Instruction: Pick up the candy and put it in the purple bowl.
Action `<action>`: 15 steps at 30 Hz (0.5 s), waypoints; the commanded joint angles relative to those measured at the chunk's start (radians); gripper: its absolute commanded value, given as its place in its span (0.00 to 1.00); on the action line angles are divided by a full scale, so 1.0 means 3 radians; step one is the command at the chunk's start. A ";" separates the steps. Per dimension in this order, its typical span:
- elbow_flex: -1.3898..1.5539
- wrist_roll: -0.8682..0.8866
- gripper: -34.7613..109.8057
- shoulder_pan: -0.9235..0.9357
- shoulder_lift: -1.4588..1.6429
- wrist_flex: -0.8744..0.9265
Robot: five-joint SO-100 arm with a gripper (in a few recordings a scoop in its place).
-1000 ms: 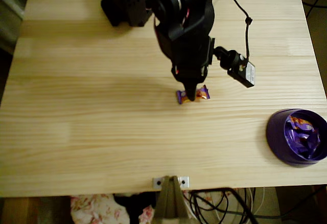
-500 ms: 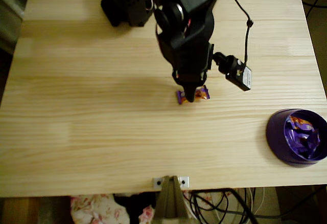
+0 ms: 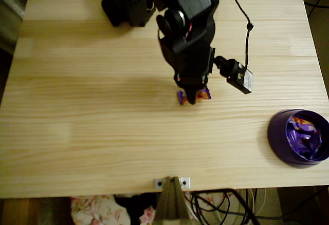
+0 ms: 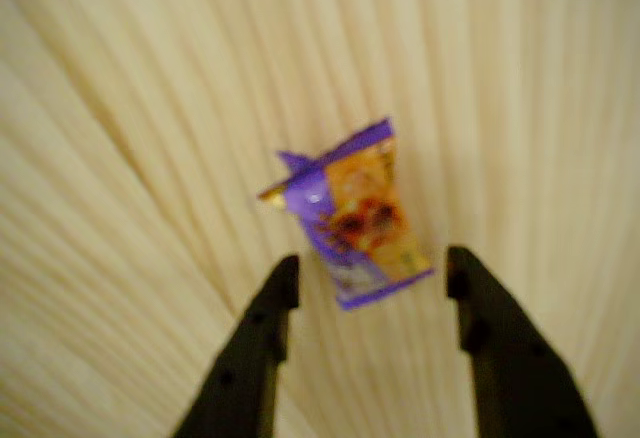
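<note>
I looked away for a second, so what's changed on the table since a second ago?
Little: the arm lowered slightly, gripper above the candy. In the wrist view the jaws stand open either side of it, nothing taken hold of. The candy and purple bowl stayed put.

The arm (image 3: 187, 35) is black throughout, built of blocky housings with a round joint cap and small red accents. A small black camera module (image 3: 239, 75) with a pale face projects on a bracket; a black cable (image 3: 249, 27) runs from it. The gripper (image 4: 370, 273) has two tapered black fingers (image 4: 255, 353).
</note>
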 commanded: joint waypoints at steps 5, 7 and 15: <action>-0.0010 0.0112 0.45 -0.0102 0.0020 -0.0061; 0.0015 0.0118 0.44 -0.0107 0.0005 -0.0097; 0.0036 0.0066 0.37 -0.0102 0.0005 -0.0179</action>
